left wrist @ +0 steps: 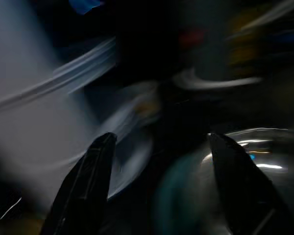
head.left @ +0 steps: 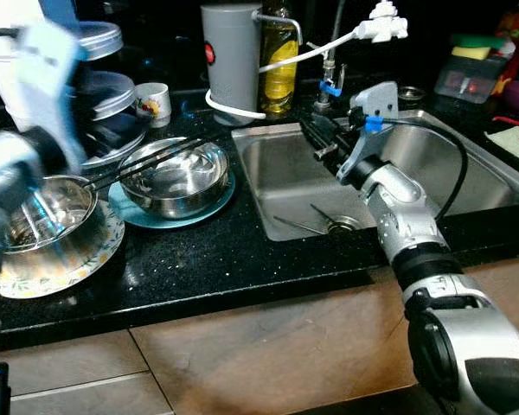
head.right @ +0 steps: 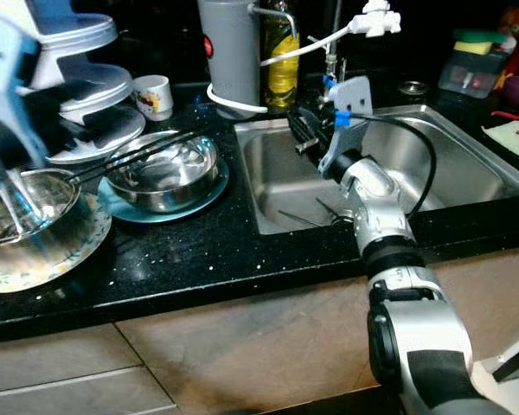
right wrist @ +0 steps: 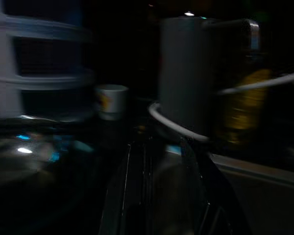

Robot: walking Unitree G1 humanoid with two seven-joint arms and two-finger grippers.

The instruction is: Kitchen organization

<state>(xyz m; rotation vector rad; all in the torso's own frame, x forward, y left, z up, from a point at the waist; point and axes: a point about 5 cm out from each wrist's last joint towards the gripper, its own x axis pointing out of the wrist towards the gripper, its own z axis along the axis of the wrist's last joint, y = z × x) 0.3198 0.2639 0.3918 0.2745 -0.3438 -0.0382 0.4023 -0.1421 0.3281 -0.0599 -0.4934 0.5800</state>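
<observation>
I'm holding my right claw (head.left: 316, 138) over the shiny metal sink (head.left: 467, 160), fingers nearly together w/ nothing in them. My left claw (left wrist: 159, 147) is wide open, empty. I'm thinking: go slow near the round steel bowl (head.left: 175, 177).

Home kitchen: steel sink (head.left: 467, 164), dishes (head.left: 175, 180).

A black counter (head.right: 208, 251) holds a steel sink (head.right: 476, 164). The right gripper (head.right: 301, 130) reaches over the sink. Left of the sink, a steel bowl (head.right: 164, 173) sits on a blue plate (head.right: 125, 212). Another steel bowl (head.right: 30, 203) sits on a flowery plate (head.right: 48, 255). Behind stand a grey jug (head.right: 231, 52), a yellow bottle (head.right: 279, 56) and a small cup (head.right: 153, 95).
</observation>
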